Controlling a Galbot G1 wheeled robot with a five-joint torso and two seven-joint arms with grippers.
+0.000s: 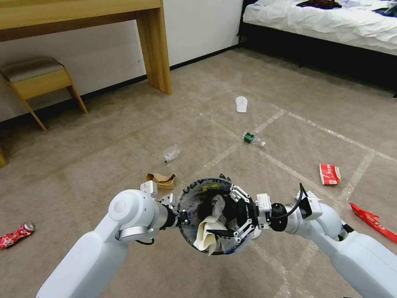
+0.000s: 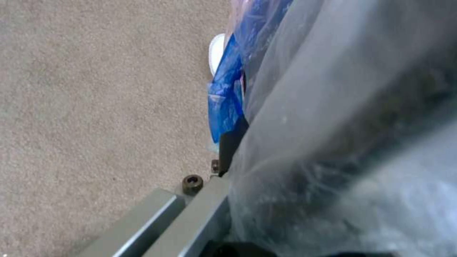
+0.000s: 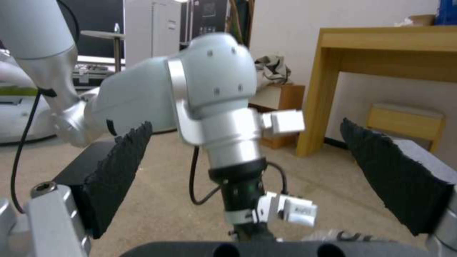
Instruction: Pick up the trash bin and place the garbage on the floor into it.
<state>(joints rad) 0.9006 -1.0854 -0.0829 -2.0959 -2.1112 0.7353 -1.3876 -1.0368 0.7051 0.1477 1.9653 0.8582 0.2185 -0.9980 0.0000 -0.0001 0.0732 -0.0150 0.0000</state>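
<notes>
The left end effector (image 1: 178, 215) grips the trash bin (image 1: 194, 194) at its near-left rim, closed on the bagged edge and holding the bin off the floor (image 1: 103, 136) with its mouth turned up toward the head camera. The right end effector (image 1: 237, 217) sits directly across from it, over the bin's right side, its padded fingers (image 3: 395, 178) spread wide with nothing between them; white paper (image 1: 206, 238) lies in the bin just under them. The nearest loose piece looks to be the brown cardboard piece (image 1: 161, 180), on the floor just beyond the left end effector, long axis running left to right; but that arm is occupied with the bin, so the free right arm would have to do the picking. On its side lie one red-and-white wrapper (image 1: 329, 174) ahead and to the right, and one long red wrapper (image 1: 372, 221) further right. Counted on the floor: two clear plastic bottles (image 1: 171, 154) (image 1: 253, 140), one white slipper (image 1: 241, 104) well ahead, one crushed red can (image 1: 16, 235) far to the left, two red wrappers, one cardboard piece.
</notes>
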